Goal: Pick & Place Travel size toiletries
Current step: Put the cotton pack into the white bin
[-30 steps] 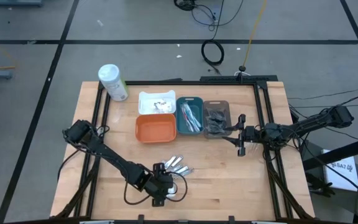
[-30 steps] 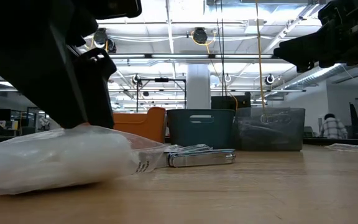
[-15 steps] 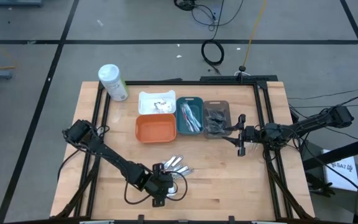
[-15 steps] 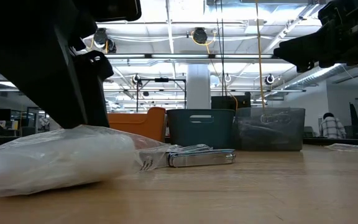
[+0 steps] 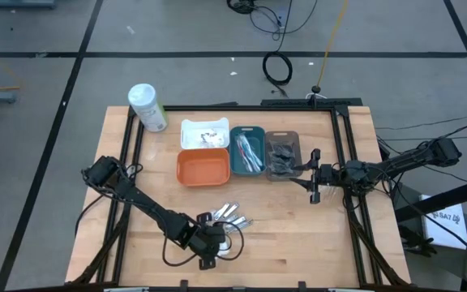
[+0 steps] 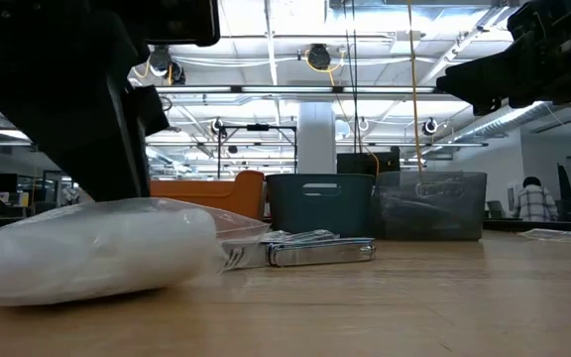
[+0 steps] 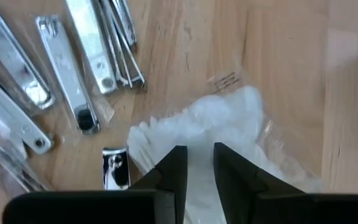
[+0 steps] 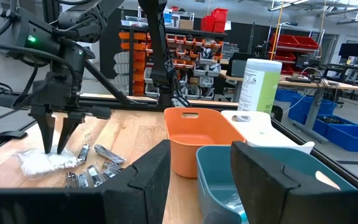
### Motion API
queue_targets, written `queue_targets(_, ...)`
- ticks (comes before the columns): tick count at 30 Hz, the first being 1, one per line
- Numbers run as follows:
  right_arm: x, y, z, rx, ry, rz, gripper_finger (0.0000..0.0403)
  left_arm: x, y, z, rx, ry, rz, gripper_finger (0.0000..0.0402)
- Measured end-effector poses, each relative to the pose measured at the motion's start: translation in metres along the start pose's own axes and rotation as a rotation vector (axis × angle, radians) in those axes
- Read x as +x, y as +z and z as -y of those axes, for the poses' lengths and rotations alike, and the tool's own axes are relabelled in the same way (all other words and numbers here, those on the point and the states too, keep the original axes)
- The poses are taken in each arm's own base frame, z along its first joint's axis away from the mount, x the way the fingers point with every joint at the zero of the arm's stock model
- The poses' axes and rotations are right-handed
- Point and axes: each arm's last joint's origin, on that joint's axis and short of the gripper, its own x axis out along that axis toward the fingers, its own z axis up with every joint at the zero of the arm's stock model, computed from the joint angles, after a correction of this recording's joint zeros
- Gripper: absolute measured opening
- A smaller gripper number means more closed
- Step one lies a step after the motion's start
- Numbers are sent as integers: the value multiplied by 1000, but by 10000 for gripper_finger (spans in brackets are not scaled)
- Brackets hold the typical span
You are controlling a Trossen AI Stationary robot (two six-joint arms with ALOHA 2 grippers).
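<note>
A white clear-wrapped packet (image 7: 216,118) lies flat on the wood near the table's front middle. My left gripper (image 7: 199,155) stands over it with its fingers down and is shut on it. The low view shows the same packet (image 6: 97,248) under the dark gripper. Several silvery nail clippers (image 5: 229,215) in clear wrap lie just beyond the packet. My right gripper (image 5: 313,175) hovers open at the right, next to the grey tray (image 5: 282,154), with nothing between its fingers. My left gripper pinches the middle of the packet's near end (image 7: 197,140) between its two fingers. The fingers (image 8: 45,140) come from above, pointing down. The packet lies on the table under them and spreads out past the fingertips.
At the back stand an orange tray (image 5: 203,166), a white tray (image 5: 205,134), a teal tray (image 5: 247,150) and the grey one. A large white bottle with a green label (image 5: 148,107) is at the far left. Bare wood lies right of the clippers.
In the low view, my left gripper's visible finger has moved inward across the packet as the fingers drew together. The packet has bunched up a little under them and stays on the table.
</note>
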Motion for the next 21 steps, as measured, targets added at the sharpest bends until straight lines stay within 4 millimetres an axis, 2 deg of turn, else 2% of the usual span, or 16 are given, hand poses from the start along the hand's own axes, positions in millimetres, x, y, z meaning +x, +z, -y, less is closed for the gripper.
queue_targets(3, 0, 0, 0, 0, 0, 0, 155, 0, -1, -1, -25, 2, -15, 81)
queue_targets(6, 0, 0, 0, 0, 0, 0, 155, 0, -1, -1, -38, 4, -17, 106)
queue_targets(15, 0, 0, 0, 0, 0, 0, 155, 0, -1, -1, -50, 20, -5, 229)
queue_targets(21, 0, 0, 0, 0, 0, 0, 155, 21, -8, -2, -38, 40, -44, 283)
